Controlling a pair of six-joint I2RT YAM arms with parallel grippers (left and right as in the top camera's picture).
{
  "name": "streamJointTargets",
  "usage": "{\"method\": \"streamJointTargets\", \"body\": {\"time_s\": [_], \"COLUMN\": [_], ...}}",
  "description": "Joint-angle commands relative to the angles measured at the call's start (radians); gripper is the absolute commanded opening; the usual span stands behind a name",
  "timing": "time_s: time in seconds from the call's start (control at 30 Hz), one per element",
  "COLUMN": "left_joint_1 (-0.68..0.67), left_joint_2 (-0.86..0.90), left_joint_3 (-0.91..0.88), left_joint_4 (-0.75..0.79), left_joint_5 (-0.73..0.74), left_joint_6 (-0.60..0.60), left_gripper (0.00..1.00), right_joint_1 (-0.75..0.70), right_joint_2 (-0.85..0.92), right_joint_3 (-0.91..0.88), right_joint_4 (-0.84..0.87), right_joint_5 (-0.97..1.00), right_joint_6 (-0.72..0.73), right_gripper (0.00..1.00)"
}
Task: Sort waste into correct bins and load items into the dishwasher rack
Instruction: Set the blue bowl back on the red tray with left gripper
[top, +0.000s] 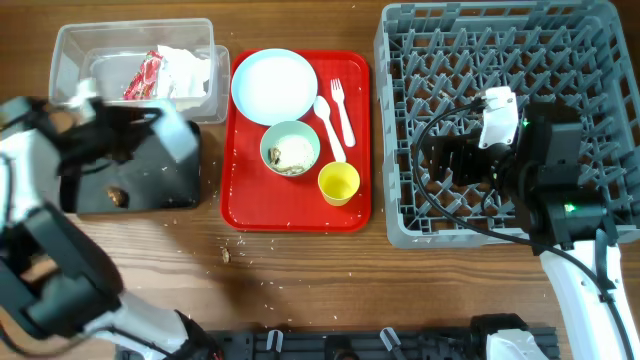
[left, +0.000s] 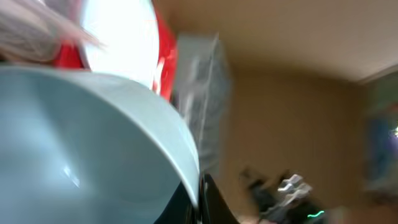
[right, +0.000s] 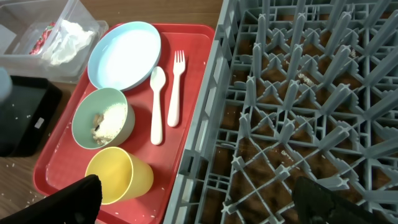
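Wooden bench (top: 300, 270), lit from above. Left of the red tray (top: 350, 215), my left pincer (left: 199, 202) is over the black tray (top: 150, 185). It looks clamped on the rim of a tilted light-blue bowl (left: 74, 149), but the view is smeared.

Risks: a rim hold could slip in a fast swing, or anything left inside could spill short of the black tray.

On the red tray, a second bowl (top: 268, 142) holds food scraps (top: 296, 153).

Right of the red tray, my right pincer (right: 205, 205) hangs wide open and empty over the dishwasher rack (top: 590, 60).
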Motion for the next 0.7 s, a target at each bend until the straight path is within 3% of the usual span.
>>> {"method": "streamJointTargets", "body": {"time_s": [0.0,0.1,0.2,0.3,0.37,0.57,0.6,0.67], "left_joint_1": [-0.262,-0.514,-0.786,-0.898,-0.962,-0.999,-0.999,-0.999], "left_joint_2": [-0.193,-0.220,-0.207,-0.207,-0.207,-0.207,-0.207,-0.207], "left_joint_3": [0.010,0.009,-0.058,-0.129,-0.204,-0.309,-0.309,-0.309], "left_joint_4": [-0.080,-0.183,-0.178,-0.109,0.015,0.157,0.165,0.172], "left_joint_5": [-0.510,-0.819,-1.069,-1.101,-1.140,-1.213,-1.213,-1.213], "left_joint_6": [0.063,0.033,-0.087,-0.144,-0.143,-0.143,-0.143,-0.142], "left_gripper": [0.04,0.04,0.04,0.04,0.04,0.04,0.07,0.26], "right_joint_1": [-0.004,-0.004,-0.004,-0.004,-0.004,-0.004,-0.004,-0.004], "right_joint_2": [0.006,0.015,0.038,0.043,0.043,0.043,0.043,0.043], "right_joint_3": [0.018,0.018,0.018,0.018,0.018,0.018,0.018,0.018], "right_joint_4": [0.001,0.003,0.002,0.003,0.007,0.006,0.006,0.006], "right_joint_5": [-0.002,-0.002,-0.003,-0.003,-0.003,-0.003,-0.003,-0.003], "right_joint_6": [-0.013,-0.013,-0.011,-0.010,-0.011,-0.010,-0.010,-0.011], "right_gripper": [1.00,1.00,1.00,1.00,1.00,1.00,1.00,1.00]}}
